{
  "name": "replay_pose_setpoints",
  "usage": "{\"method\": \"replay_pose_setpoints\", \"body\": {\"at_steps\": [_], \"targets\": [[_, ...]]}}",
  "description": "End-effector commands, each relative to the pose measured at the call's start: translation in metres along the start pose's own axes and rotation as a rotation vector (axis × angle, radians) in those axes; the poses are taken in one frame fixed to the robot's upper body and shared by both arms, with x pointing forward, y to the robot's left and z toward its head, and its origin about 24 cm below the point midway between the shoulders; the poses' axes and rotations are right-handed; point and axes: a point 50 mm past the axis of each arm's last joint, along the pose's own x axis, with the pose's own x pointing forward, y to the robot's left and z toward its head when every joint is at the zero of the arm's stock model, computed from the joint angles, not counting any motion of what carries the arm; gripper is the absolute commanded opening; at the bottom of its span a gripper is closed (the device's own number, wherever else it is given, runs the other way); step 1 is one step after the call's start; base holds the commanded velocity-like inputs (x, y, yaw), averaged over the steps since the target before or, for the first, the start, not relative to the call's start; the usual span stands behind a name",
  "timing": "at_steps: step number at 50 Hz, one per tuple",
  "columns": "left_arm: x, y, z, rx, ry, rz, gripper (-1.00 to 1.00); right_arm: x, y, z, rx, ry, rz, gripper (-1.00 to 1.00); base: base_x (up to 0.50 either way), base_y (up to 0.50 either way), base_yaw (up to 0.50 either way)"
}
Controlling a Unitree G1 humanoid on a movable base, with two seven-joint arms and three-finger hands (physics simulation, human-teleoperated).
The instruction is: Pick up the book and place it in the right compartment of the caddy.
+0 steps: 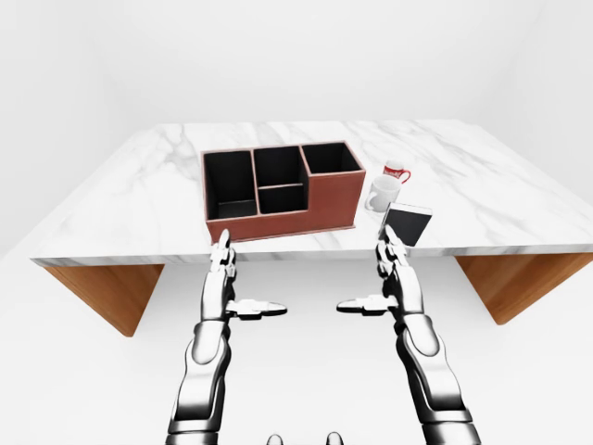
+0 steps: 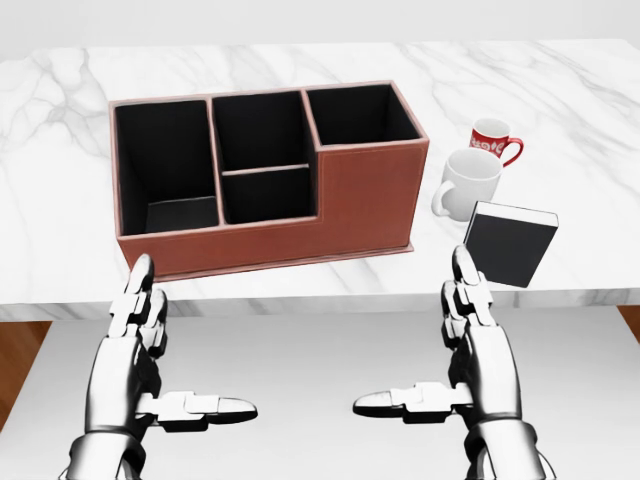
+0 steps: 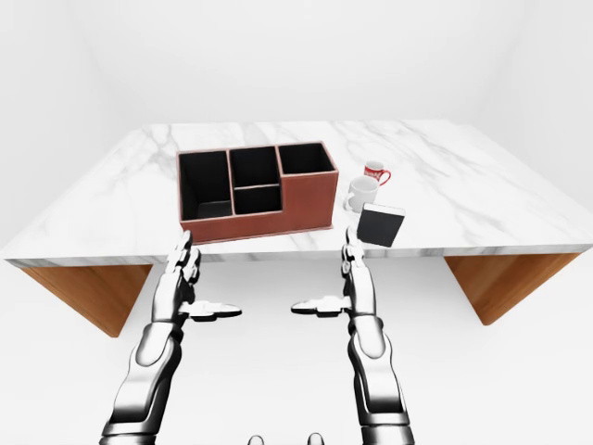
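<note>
A black book [image 2: 510, 245] with white page edges stands upright near the table's lower edge in the head view, right of the caddy. The reddish-brown caddy [image 2: 330, 205] has several black compartments; its right compartment [image 2: 360, 115] holds nothing. My left hand [image 2: 195, 345] is open below the table edge, under the caddy's left end, fingers up and thumb pointing inward. My right hand [image 2: 410, 335] is open in the same pose, its fingertips [image 2: 462, 265] just left of and below the book, apart from it. Neither hand holds anything.
A white mug [image 2: 468, 182] stands just above the book and a red mug [image 2: 492, 138] beyond it, both right of the caddy. The marble tabletop [image 2: 560, 90] rests on wooden supports [image 1: 111, 292] at both ends. White floor lies below the hands.
</note>
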Motion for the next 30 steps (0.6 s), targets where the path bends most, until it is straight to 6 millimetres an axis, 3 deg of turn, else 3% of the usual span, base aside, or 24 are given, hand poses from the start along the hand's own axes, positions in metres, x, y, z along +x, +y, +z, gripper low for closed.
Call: {"method": "replay_pose_setpoints", "body": {"at_steps": [1,10,17,20,22,23,27,30], "targets": [[-0.002,0.006,0.007,0.019,-0.01,0.0,1.0,-0.002,-0.007,0.01,0.012,-0.015,-0.001,1.0,0.0,0.0,0.0],[-0.001,0.008,0.01,0.026,-0.023,0.01,1.0,-0.002,-0.01,0.012,0.02,-0.019,-0.007,1.0,0.0,0.0,0.0],[0.0,0.026,0.044,0.042,-0.136,0.061,1.0,0.0,-0.031,0.045,0.02,-0.15,-0.071,1.0,0.0,0.0,0.0],[0.003,0.038,0.051,0.054,-0.161,0.104,1.0,-0.006,-0.043,0.073,0.005,-0.266,-0.111,1.0,0.0,0.0,0.0],[0.003,0.049,0.066,0.032,-0.224,0.144,1.0,-0.016,-0.052,0.103,0.008,-0.401,-0.139,1.0,0.0,0.0,0.0],[0.0,0.059,0.084,0.039,-0.3,0.173,1.0,-0.024,-0.063,0.125,-0.009,-0.5,-0.187,1.0,0.0,0.0,0.0],[-0.018,0.077,0.13,0.016,-0.507,0.25,1.0,-0.043,-0.079,0.159,-0.026,-0.662,-0.254,1.0,0.0,0.0,0.0],[-0.028,0.084,0.146,0.061,-0.582,0.296,1.0,-0.057,-0.087,0.176,0.003,-0.759,-0.279,1.0,0.0,0.0,0.0]]}}
